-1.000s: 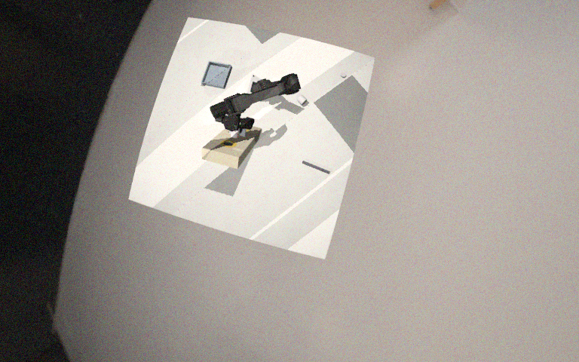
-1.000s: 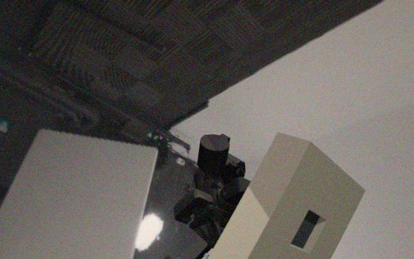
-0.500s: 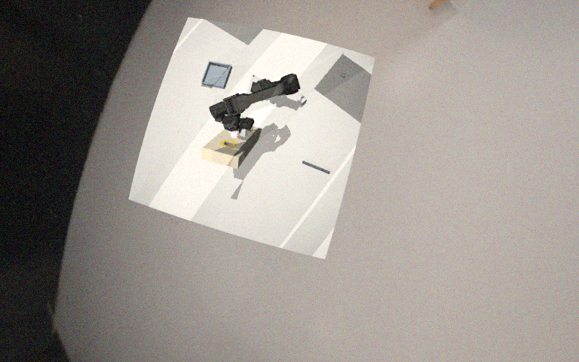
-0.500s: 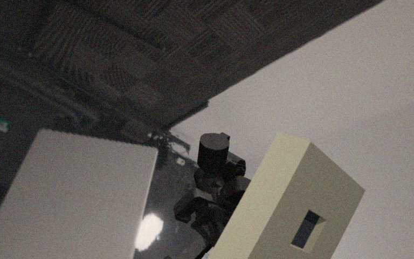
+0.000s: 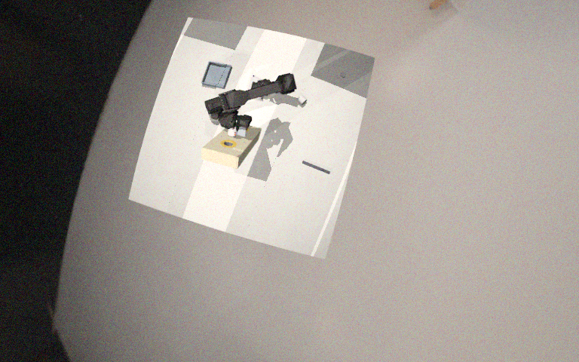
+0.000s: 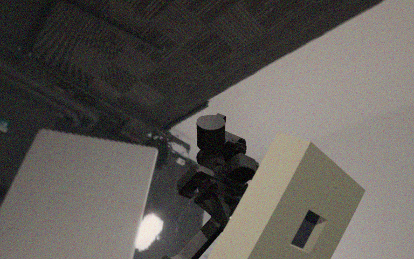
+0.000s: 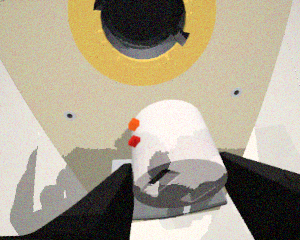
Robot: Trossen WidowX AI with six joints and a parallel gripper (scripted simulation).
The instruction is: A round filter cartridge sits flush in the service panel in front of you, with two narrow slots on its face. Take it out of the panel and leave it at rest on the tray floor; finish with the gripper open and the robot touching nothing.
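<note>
The white round cartridge point(image 7: 172, 130) point(image 5: 231, 133) is out of the panel's hole. In the wrist view its slotted end faces the camera; one dark slot shows clearly, and orange and red marks sit on its side. My gripper point(image 7: 175, 165) is shut on the cartridge, one black finger on each side. The cartridge is over the near end of the beige panel point(image 7: 45, 65) point(image 5: 220, 157) point(image 6: 324, 179); whether it touches the panel is unclear. The hole inside the yellow ring point(image 7: 142, 72) is empty. The blue-grey tray point(image 5: 215, 75) lies apart, beyond the arm in the top view.
A grey slab point(image 7: 216, 201) shows below the cartridge in the wrist view. The panel block stands raised on the white table point(image 5: 162, 179). A dark thin bar point(image 5: 315, 167) and a small white piece point(image 5: 301, 99) lie to the right. The gripper is hidden in the exterior view.
</note>
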